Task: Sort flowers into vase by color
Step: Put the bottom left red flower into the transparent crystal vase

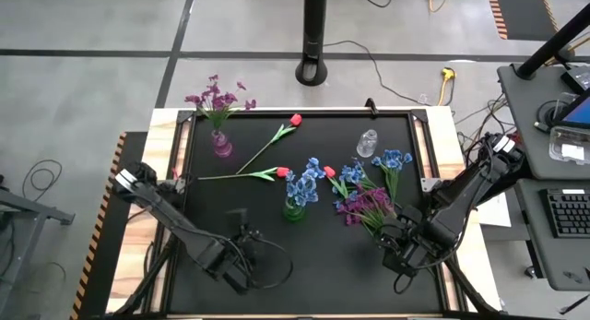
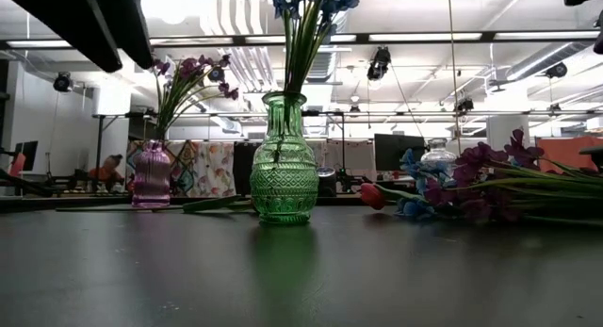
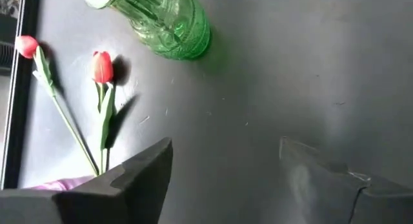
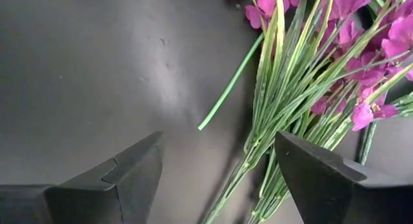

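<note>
Loose purple-magenta artificial flowers [image 4: 335,62] lie right of the green glass vase [image 1: 294,207]. They look light and floppy, so pinch the bunched green stems [image 4: 271,153]. Right gripper [image 4: 216,175] spread above them, left gripper [image 3: 226,179] released, idle near-left.

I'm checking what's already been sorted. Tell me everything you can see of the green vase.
The green vase is clear green glass with an embossed diamond pattern, a rounded belly and a narrower ribbed neck with a flared lip. It stands upright near the middle of the black table, holding blue flowers whose green stems show through the neck. A red tulip lies on the table beside it; contact is unclear. Neither hand touches it.
</note>
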